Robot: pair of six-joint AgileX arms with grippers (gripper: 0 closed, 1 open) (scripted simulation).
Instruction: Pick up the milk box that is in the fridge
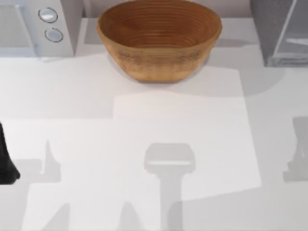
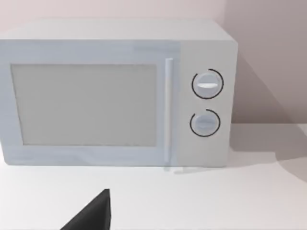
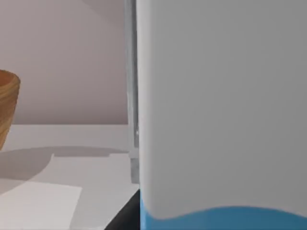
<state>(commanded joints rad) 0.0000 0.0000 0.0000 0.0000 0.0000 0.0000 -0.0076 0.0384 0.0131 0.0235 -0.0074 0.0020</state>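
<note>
Top view first: the table [image 1: 144,144] has a woven basket bowl [image 1: 159,38] at the back middle, a white microwave [image 1: 33,24] with two knobs in the back left corner, and the fridge [image 1: 279,31], dark speckled grey with a pale glassy front, in the back right corner. A bit of my left arm [image 1: 6,161] pokes in at the left edge, parked near the front. From up here I can't see the carton at all.

Left wrist view: just staring at the microwave [image 2: 115,91] face-on, door closed. A dark wedge at the lower edge is probably part of that arm's gripper, but I can't tell whether its fingers are released or clenched.

Right wrist view: this is the interesting one. The milk box [image 3: 220,115] looms very close, white face with a light-blue band low down, and a grey upright of the fridge [image 3: 131,96] stands just beside it. The basket bowl [image 3: 7,105] sits off at the side. Whether those fingers are grasping it or released, I can't tell.

My read: the right arm is at the carton by the fridge, but a confirmed grip and lift-out are not yet shown.
</note>
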